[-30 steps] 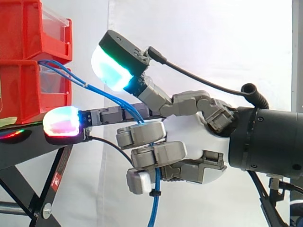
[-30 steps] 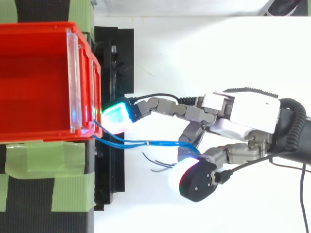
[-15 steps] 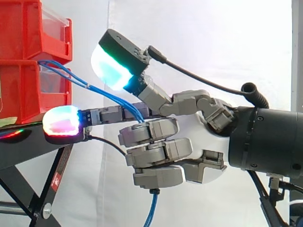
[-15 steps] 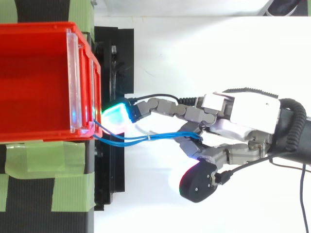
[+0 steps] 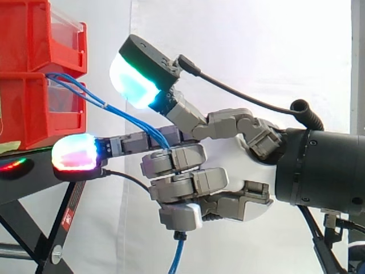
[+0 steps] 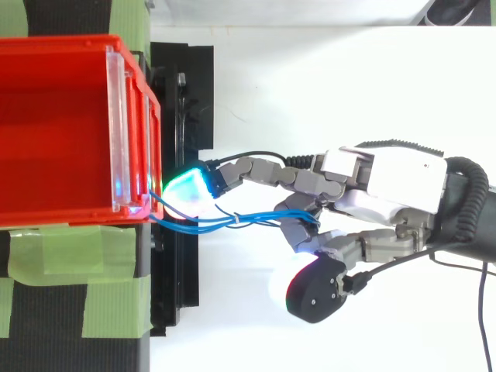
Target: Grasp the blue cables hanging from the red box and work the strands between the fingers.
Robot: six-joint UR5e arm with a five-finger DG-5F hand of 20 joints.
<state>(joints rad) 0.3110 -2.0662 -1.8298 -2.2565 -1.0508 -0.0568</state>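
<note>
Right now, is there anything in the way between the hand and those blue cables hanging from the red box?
Nothing visible does. The hand is curled round the blue cables, which run through open air from the red box straight into its grip.

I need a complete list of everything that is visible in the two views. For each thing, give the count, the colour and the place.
red bins: two, red, stacked at the left on the stand.
clear front plate: one on each bin, transparent, on the bin fronts.
blue cables: several thin strands, blue, running from the bin fronts into the hand and hanging out below it.
black stand: one, black, under the bins.
green tape: several strips, green, on the dark surface beside the bin.
white curtain: one, white, behind everything.
hand: one, grey and white, right of the bins, fingers curled round the blue cables.
arm: one, black, at the right edge.
</note>
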